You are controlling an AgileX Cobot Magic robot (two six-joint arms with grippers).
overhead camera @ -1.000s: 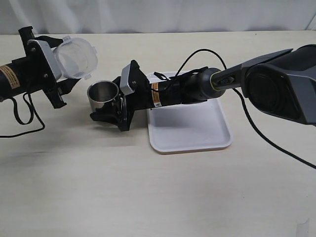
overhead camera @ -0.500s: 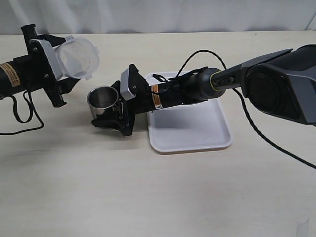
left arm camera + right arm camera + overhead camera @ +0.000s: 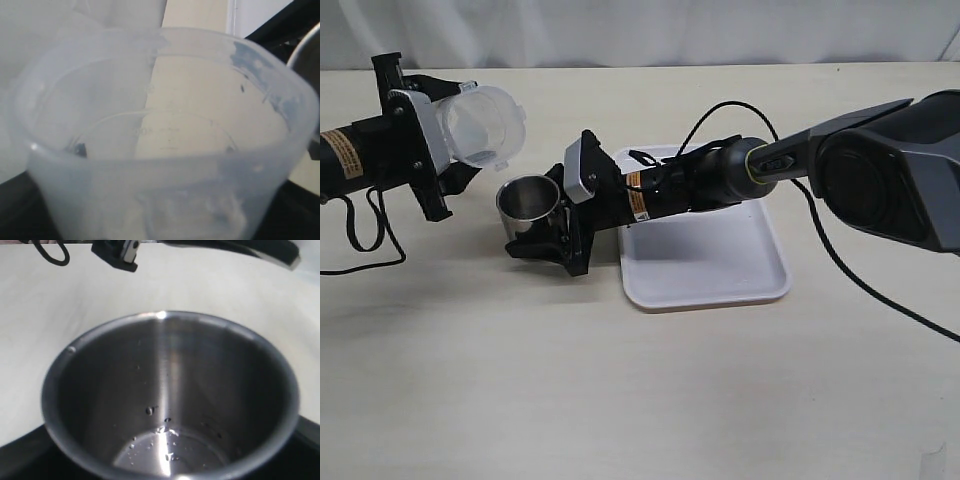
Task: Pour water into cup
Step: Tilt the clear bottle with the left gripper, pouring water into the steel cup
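Beige tabletop (image 3: 620, 400) is spread across the near half of the exterior view, and wide room for moving is offered there. Further in, a white tray (image 3: 705, 270) is laid flat on the right, with its raised left edge just beside the right gripper (image 3: 542, 232). That gripper is closed around the cup (image 3: 528, 203), which is kept upright at the table surface, left of the tray. The cup is seen as a short brushed-steel cylinder with a shiny rim and dull grey sides. In the right wrist view only a few drops of water (image 3: 167, 432) are shown on its floor, with 1 bright streak of light running down the inner wall.

Beyond the cup and to its left, a translucent plastic container (image 3: 480, 125) is clasped by the left gripper (image 3: 450, 130) and held tipped, its open mouth turned toward the cup. The mouth is kept above and behind the cup's rim, near it but apart. Faint measuring marks are seen on the container's wall in the left wrist view; whether liquid is inside cannot be told. Open table is left behind both arms, up to the white backdrop (image 3: 640, 30).
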